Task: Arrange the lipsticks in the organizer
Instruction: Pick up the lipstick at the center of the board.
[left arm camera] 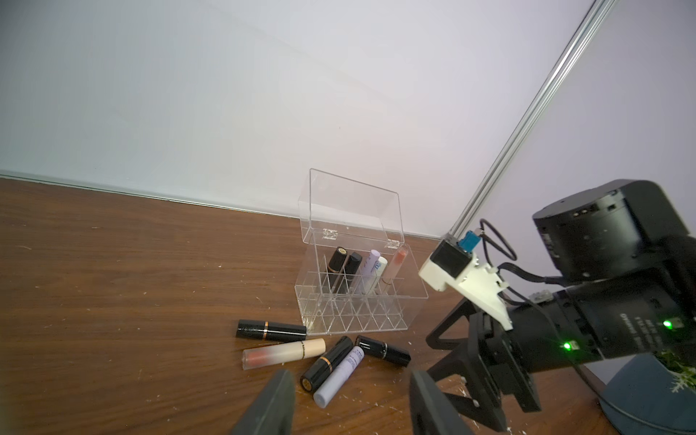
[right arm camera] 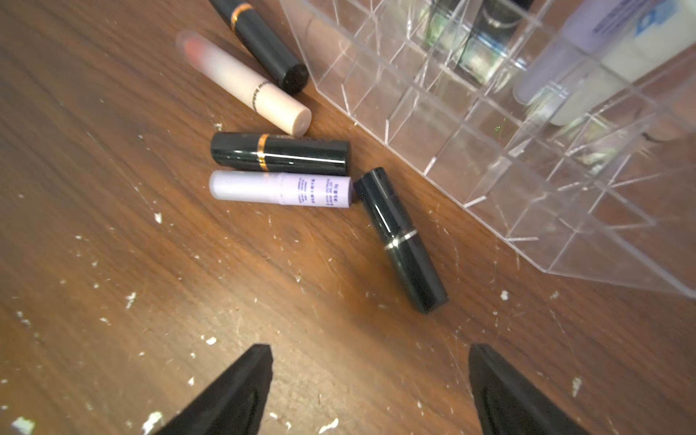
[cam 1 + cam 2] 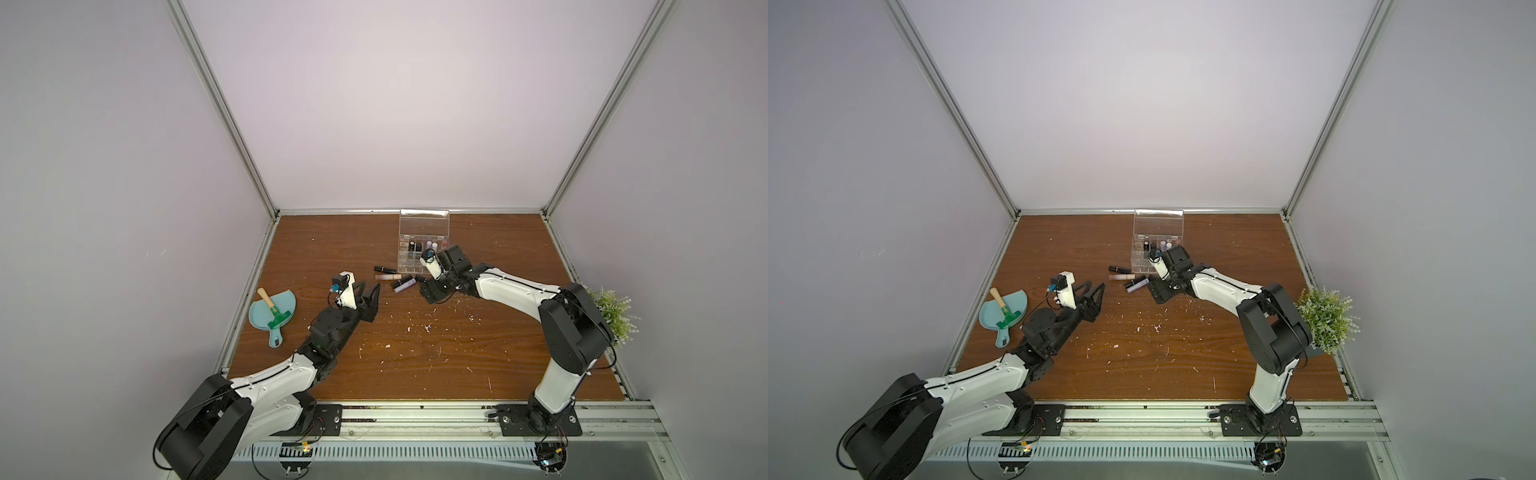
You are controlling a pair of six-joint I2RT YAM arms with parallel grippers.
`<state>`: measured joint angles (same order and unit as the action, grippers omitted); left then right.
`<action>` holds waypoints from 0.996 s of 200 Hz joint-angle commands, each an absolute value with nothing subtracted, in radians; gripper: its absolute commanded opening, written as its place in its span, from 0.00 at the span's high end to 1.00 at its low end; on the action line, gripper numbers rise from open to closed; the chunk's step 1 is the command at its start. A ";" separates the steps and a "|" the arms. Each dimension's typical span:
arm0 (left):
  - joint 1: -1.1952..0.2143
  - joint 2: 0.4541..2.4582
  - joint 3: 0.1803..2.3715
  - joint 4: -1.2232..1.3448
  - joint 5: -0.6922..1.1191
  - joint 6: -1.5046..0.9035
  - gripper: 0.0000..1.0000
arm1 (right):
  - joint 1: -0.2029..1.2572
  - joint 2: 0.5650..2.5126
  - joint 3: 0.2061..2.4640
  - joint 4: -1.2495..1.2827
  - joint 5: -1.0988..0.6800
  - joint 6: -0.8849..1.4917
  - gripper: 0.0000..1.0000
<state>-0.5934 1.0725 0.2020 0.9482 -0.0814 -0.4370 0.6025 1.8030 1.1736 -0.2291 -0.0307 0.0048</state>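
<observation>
The clear organizer (image 3: 424, 224) (image 1: 357, 320) stands at the back of the table with its lid up; several lipsticks stand in its back row (image 1: 361, 263). Loose tubes lie in front of it: a black one (image 1: 271, 330), a peach one (image 1: 282, 352), a black one with a gold band (image 2: 280, 153), a lilac one (image 2: 280, 188) and a black one with a silver band (image 2: 401, 241). My left gripper (image 3: 371, 289) (image 1: 350, 376) is open, left of the pile. My right gripper (image 3: 432, 291) (image 2: 371, 348) is open and empty, just short of the silver-banded tube.
A teal dustpan (image 3: 272, 313) with a brush lies at the table's left edge. A potted plant (image 3: 615, 316) stands at the right edge behind my right arm. White crumbs (image 3: 426, 328) are scattered over the wooden table (image 3: 498, 353).
</observation>
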 commanded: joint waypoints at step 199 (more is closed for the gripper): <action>-0.600 1.045 0.185 0.983 -0.045 -0.445 0.47 | 0.601 1.969 1.320 -0.190 0.005 -0.071 0.31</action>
